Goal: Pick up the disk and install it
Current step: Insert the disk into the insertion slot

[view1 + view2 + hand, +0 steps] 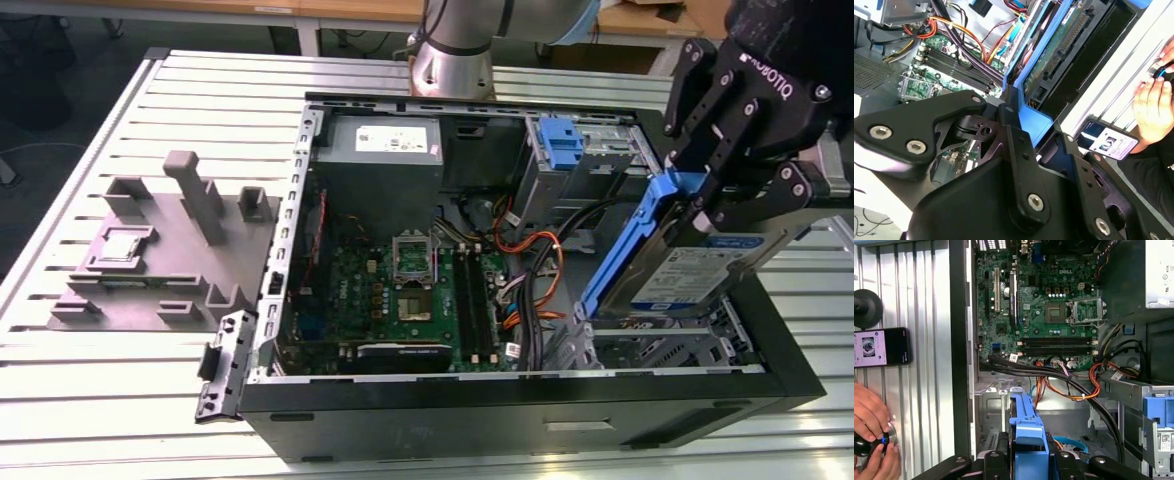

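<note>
The arm's black jaws are seen at the exterior view's upper right, pressed against the upper end of the flat silver-grey disk [697, 268] and pinching it by its blue plastic carrier frame [625, 248]. The disk is held off the tabletop and tilted, with its white-and-blue label facing up and its lower end dipped into the open black computer case [534, 388] at the exterior view's right side, just above the bare metal drive cage [654, 345]. Whether that lower end touches the cage cannot be told.

In the second wrist view the disk [1061, 47] is shown from its underside, where a green circuit board is exposed. In the first wrist view the blue frame [1027, 426] is seen end-on between the jaws.

Inside the case, a green motherboard [400, 290] lies flat, with orange and black cables [534, 262] running between it and the disk. A grey power-supply box [380, 142] is fixed in the far part, and a blue plastic bracket [561, 140] sits on the cage just beside it.

The case rests on a slatted metal tabletop [120, 400]. A grey moulded fixture [147, 250] stands on it at the exterior view's left, well apart from the disk.

In the first wrist view a person's hand [871, 417] is placed on a small black knob, near a dark phone [881, 346].
</note>
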